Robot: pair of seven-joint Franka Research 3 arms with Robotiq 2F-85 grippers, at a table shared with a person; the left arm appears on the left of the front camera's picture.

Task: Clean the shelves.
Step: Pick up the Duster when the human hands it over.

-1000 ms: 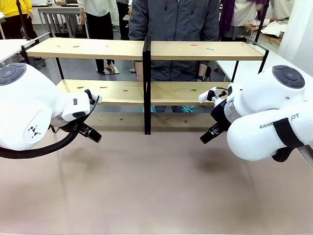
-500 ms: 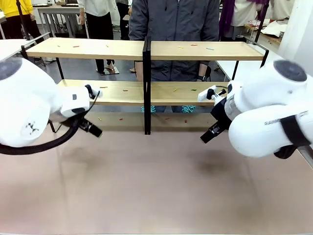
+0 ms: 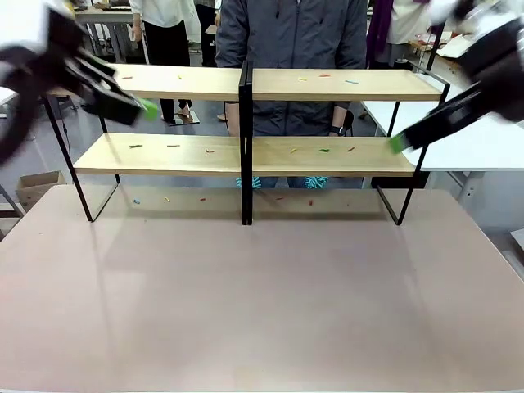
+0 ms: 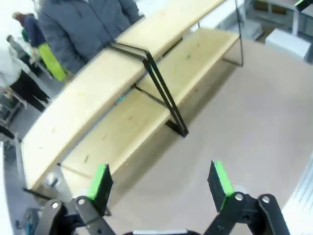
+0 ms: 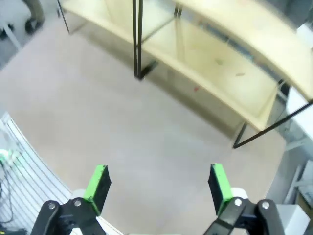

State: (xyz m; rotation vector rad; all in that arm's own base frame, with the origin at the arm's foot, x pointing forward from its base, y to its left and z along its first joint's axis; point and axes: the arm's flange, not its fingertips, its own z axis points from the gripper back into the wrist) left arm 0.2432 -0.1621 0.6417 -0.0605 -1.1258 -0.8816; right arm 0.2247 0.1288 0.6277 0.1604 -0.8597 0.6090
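The shelves (image 3: 188,153) stand across the far half of the table: two light wooden boards on a thin black frame with a black centre post (image 3: 245,139). Small coloured scraps (image 3: 135,146) lie on both boards and on the table under them. My left gripper (image 3: 141,104), motion-blurred, hangs high in front of the rack's upper left end. In its wrist view the left gripper (image 4: 160,181) is open and holds nothing, looking down on the shelves (image 4: 122,73). My right gripper (image 3: 399,144) is by the lower board's right end. The right gripper (image 5: 157,185) is open and holds nothing, above the shelves (image 5: 220,58).
A person in a grey jacket (image 3: 291,33) stands right behind the rack. The brown tabletop (image 3: 262,303) stretches in front of it. A white table (image 3: 491,151) sits at the right, and a cardboard box (image 3: 37,188) is on the floor at the left.
Both arms have swung up and outward from low in front of the rack to the picture's upper corners. The jaws stay open.
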